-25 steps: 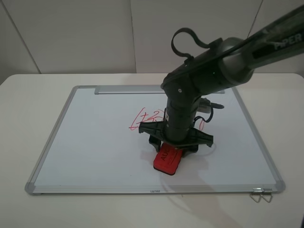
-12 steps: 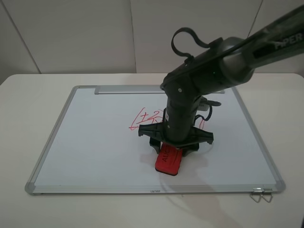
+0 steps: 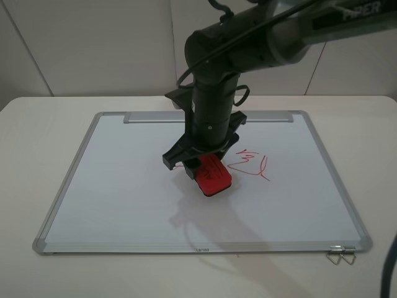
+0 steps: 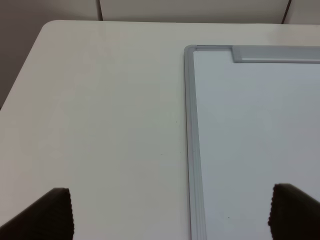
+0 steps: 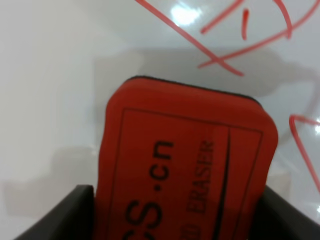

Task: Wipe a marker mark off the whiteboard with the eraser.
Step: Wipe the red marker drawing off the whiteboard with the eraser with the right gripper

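Observation:
My right gripper (image 3: 205, 166) reaches across the middle of the whiteboard (image 3: 124, 186) and is shut on the red eraser (image 3: 212, 176), which slants down toward the board. Up close, the eraser (image 5: 185, 165) shows black lettering between the dark fingers (image 5: 60, 215). The boxed marker mark is almost wholly hidden behind that gripper; only a red stub (image 3: 175, 166) shows left of it. Whether the felt touches the board cannot be told. My left gripper (image 4: 175, 220) hangs open over the table by the board's left frame (image 4: 189, 140).
The red zigzag scribble with a hooked tail (image 3: 251, 163) lies just right of the eraser. Red strokes (image 5: 215, 50) show beyond the eraser's tip. The silver tray strip (image 3: 149, 117) runs along the far edge. A wire clip (image 3: 340, 254) sits at the near right corner.
The right arm has swung up and to the left with the eraser, from the board's near middle to over the boxed mark. The zigzag scribble, earlier hidden behind the arm, is uncovered.

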`<move>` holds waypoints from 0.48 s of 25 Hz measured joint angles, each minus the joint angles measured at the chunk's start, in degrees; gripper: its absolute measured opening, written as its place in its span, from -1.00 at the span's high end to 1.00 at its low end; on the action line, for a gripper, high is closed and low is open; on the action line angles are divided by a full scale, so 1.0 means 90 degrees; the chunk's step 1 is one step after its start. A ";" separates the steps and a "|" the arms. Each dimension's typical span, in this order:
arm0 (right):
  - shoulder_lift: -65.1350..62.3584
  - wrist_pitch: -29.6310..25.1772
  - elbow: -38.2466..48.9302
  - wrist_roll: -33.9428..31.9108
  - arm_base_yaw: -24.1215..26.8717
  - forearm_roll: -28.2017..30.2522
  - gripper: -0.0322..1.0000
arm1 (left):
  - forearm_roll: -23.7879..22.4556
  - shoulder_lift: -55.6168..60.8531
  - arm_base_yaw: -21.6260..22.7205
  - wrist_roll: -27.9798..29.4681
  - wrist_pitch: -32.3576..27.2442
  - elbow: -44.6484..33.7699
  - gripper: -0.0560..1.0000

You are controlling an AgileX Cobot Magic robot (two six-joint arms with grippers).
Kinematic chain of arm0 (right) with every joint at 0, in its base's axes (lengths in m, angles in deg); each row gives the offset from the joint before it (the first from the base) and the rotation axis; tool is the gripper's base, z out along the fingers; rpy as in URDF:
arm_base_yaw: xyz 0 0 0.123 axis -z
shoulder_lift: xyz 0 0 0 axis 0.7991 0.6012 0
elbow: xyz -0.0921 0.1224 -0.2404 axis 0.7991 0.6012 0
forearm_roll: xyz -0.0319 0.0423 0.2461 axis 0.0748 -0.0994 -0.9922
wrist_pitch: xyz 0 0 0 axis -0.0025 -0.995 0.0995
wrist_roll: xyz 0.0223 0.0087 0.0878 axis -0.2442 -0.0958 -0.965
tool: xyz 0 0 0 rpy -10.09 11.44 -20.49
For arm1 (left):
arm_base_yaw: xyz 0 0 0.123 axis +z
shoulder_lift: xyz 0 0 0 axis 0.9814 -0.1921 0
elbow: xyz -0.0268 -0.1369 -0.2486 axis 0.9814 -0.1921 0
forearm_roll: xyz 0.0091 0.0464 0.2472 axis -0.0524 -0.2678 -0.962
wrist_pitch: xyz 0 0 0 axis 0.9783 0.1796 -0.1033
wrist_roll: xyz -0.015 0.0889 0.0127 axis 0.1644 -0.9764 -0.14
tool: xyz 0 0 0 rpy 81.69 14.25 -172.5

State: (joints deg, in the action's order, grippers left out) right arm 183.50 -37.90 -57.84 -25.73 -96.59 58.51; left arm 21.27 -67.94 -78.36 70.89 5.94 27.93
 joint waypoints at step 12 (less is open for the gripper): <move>0.1706 -0.0820 -0.2538 0.0367 -0.0483 0.0255 -0.09 | 0.0000 0.0000 0.0000 0.0000 0.0000 0.0000 -0.58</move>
State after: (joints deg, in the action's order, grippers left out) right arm 198.86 -45.28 -80.68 -22.43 -100.94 60.81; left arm 21.27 -67.94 -78.36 70.89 5.94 27.93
